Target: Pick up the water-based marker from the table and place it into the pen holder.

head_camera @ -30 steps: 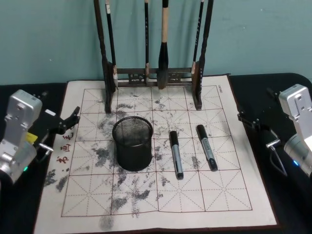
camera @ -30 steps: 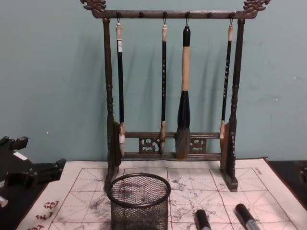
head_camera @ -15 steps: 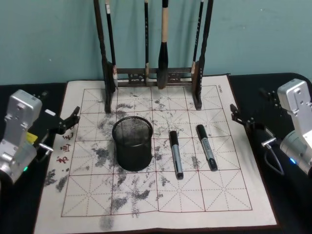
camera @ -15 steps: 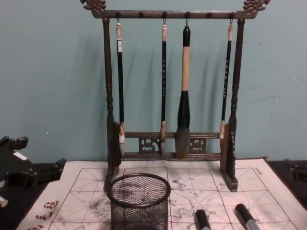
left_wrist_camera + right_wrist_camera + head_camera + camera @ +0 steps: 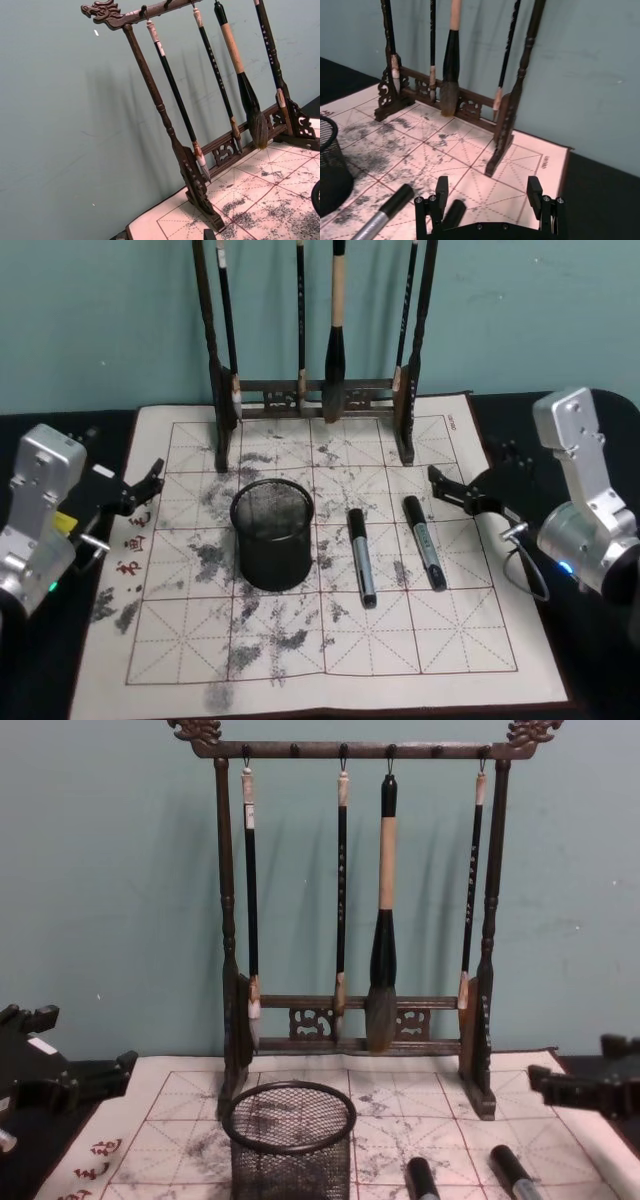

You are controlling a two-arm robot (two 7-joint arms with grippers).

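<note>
Two markers with black caps and grey barrels lie side by side on the ink-smudged mat, one nearer the pen holder and one to its right. I cannot tell which is the water-based one. The black mesh pen holder stands upright left of them. My right gripper hovers open just right of the right-hand marker's cap. In the right wrist view its fingers stand wide apart, with that marker's cap low between them. My left gripper rests open at the mat's left edge.
A tall dark wooden brush rack with several hanging brushes stands along the mat's back edge, behind the holder and markers. The black table shows around the mat. A teal wall rises close behind.
My right arm has swung leftward from beyond the mat's right edge to over the mat, close to the right-hand marker. The left arm, markers and holder have not moved.
</note>
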